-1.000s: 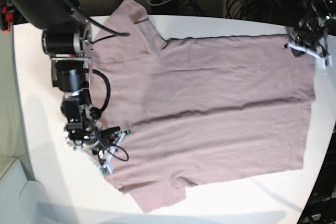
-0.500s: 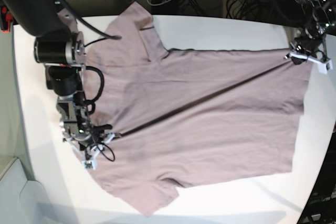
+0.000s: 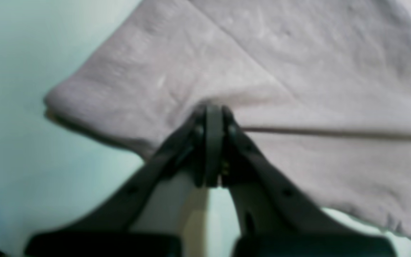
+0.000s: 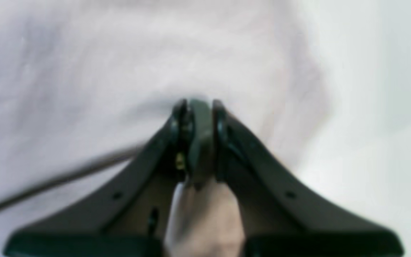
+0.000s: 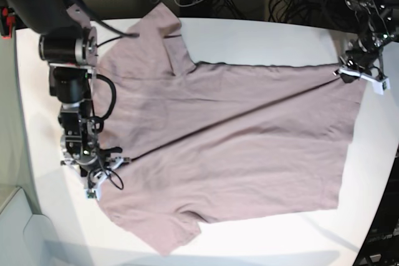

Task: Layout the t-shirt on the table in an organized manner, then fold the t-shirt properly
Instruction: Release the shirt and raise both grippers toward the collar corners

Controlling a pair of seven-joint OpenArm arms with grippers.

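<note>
Both arms have dragged the t-shirt (image 5: 230,141) leftward over the last sec; garment now sits further left on the table (image 5: 262,42), hem edge pulled in from the right rim. Left gripper (image 5: 354,70), far right: jaws fully shut on a hem corner, cloth pinched at tips in wrist view. Right gripper (image 5: 103,172), near left: jaws nearly closed on cloth by the shoulder. Taut diagonal ridge runs btwn the two grips. Judgement: layout stage, stretching in progress; fold not yet begun.
</note>
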